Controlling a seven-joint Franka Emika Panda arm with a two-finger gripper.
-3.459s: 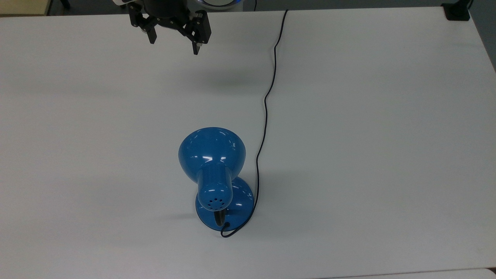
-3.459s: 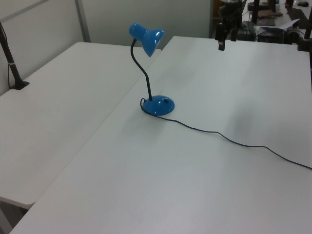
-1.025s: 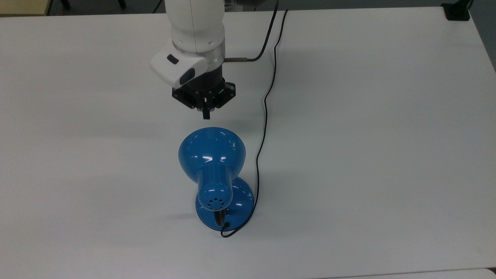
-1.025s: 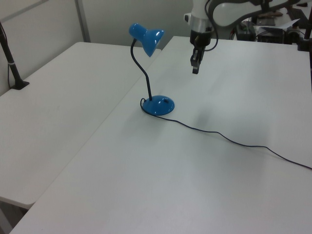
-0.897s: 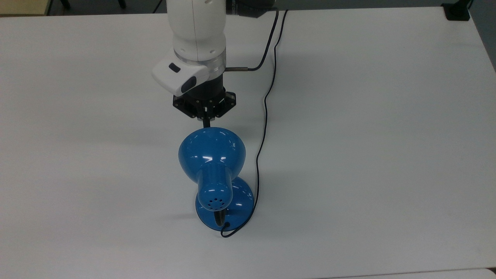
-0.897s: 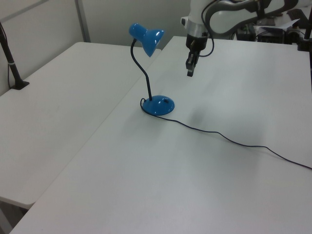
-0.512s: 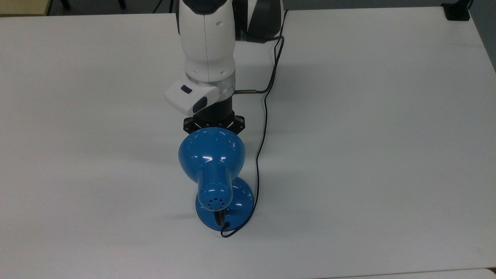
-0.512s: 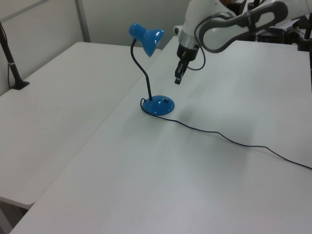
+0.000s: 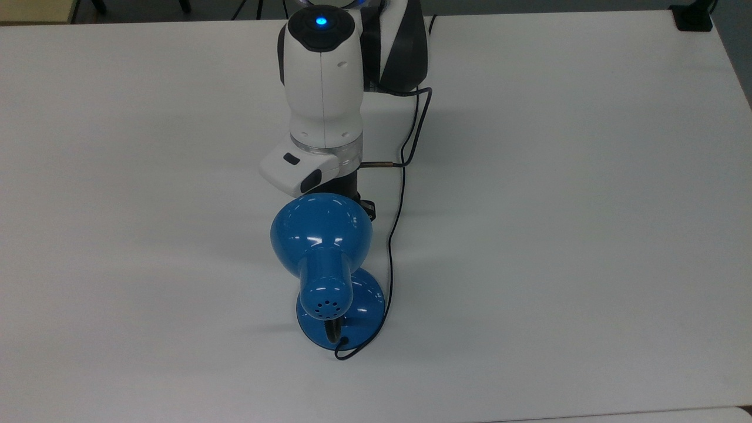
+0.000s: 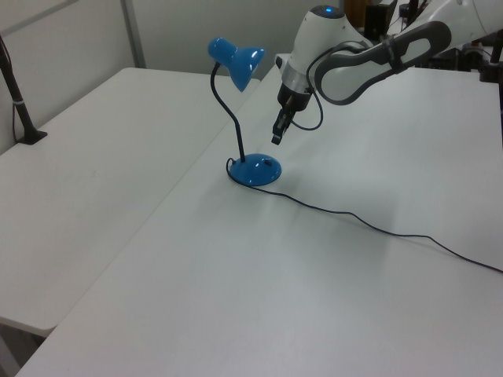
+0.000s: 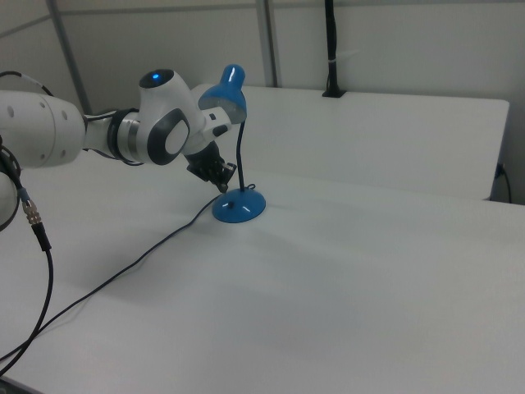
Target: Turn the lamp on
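Top view: I see the lamp [image 9: 322, 247] mid-table w/ its shade covering my gripper; left view: gripper [image 10: 277, 139] hangs above the blue base [image 10: 255, 170], fingers look pressed together, gripping nothing; right view: gripper [image 11: 224, 185] sits just left of the neck, over the base.

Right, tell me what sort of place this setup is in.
Probably a robotics lab or test room. A white robot arm works over plain white tables pushed side by side, bare except for a blue desk lamp and its cord, with pale partition walls behind.
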